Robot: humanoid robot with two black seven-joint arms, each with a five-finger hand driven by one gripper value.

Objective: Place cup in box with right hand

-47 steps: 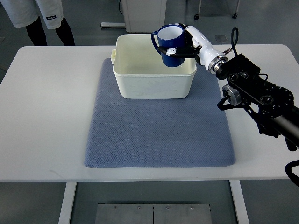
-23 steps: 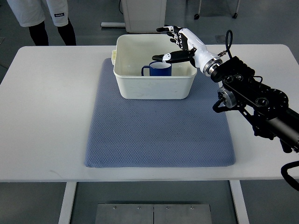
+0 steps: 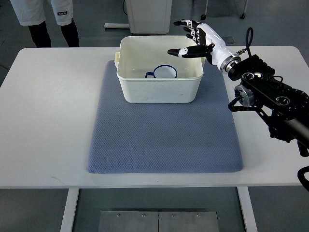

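Sitting upright inside the cream plastic rectangular box, blue round cup w/ handle looks placed; right hand above box's rim, fingers spread, empty.

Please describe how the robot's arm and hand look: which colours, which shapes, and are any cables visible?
Only the right arm shows. The robot hand is white with black finger joints and dark fingertips. A silver ring joins its white wrist to the black arm, which is built of blocky segments with round joint housings and small bolts. A black cable loops above the wrist.
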